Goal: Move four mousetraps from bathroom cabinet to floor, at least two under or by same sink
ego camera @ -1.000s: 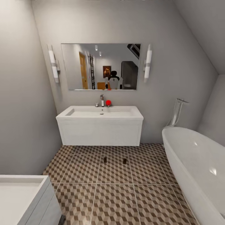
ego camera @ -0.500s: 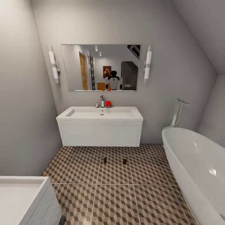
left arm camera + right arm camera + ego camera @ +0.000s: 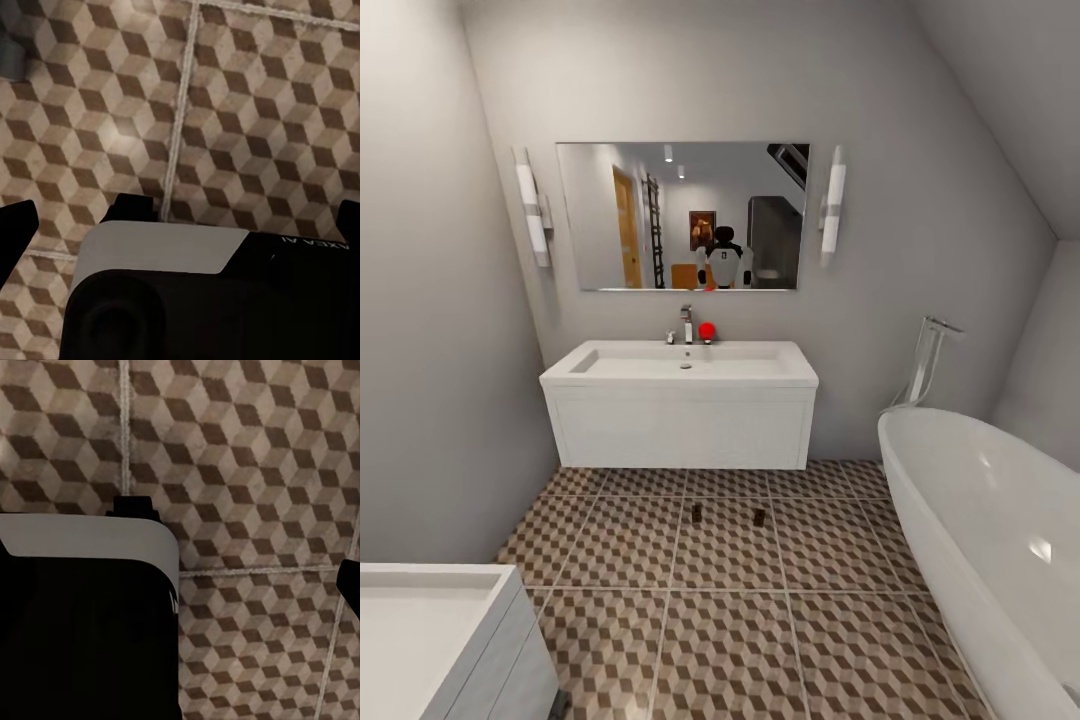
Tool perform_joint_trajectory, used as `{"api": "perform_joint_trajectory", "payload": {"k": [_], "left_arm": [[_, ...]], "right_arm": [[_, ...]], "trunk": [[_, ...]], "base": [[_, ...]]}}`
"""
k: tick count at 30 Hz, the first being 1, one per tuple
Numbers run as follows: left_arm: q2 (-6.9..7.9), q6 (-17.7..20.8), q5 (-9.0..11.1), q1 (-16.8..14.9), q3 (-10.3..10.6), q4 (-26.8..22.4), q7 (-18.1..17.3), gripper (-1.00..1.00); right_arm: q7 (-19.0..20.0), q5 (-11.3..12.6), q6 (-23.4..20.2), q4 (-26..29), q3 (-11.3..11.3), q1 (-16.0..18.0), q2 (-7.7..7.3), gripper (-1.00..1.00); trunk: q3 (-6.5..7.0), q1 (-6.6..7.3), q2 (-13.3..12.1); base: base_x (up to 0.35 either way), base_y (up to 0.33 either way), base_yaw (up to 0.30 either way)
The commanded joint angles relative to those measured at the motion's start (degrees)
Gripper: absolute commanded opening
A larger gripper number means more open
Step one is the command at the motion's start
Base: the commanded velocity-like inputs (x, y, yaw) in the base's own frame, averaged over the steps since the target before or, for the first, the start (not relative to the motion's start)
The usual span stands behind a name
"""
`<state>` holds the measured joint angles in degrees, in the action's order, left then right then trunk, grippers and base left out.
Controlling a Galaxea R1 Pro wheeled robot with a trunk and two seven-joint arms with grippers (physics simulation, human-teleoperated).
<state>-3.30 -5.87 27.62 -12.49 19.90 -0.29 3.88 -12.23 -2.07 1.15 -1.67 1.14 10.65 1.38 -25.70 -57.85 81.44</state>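
On bathroom floor point(image 3: 730, 640) before sink point(image 3: 680, 368): two mousetraps point(image 3: 697, 512), point(image 3: 759, 516) lying apart; cabinet at lower left. Step, likely: fetching remaining two. Next move: turn toward cabinet. Both wrist cameras face tiles; jaw state cannot be told

Even, soft light; faint bathtub point(image 3: 1000, 530) glare.

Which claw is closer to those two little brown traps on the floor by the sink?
Cannot tell. The left claw and the right claw each hang over patterned floor tiles; the mousetraps lie ahead, before the sink.
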Motion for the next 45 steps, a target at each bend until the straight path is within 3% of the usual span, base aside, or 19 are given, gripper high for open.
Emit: {"api": "perform_joint_trajectory", "payload": {"k": [1, 13, 45], "left_arm": [[-0.02, -0.1, 0.4, 0.0, 0.5, 0.0, 0.2, 1.0], [-0.18, 0.0, 0.4, 0.8, 0.5, 0.0, 0.2, 1.0], [0.2, -0.7, 0.2, 1.0, 0.5, -0.2, 0.3, 1.0]], "right_arm": [[-0.2, -0.2, 0.1, -0.2, 0.1, 0.1, 0.02, 1.0], [-0.4, -0.2, 0.1, -0.2, 0.1, 0.1, 0.02, 1.0], [-0.3, -0.3, 0.3, -0.2, 0.1, 0.1, 0.02, 1.0]], "trunk": [[-0.06, 0.0, 0.0], [-0.06, 0.0, 0.0], [-0.06, 0.0, 0.0]], "base": [[0.0, 0.0, 0.0], [0.0, 0.0, 0.087], [0.0, 0.0, 0.264]]}}
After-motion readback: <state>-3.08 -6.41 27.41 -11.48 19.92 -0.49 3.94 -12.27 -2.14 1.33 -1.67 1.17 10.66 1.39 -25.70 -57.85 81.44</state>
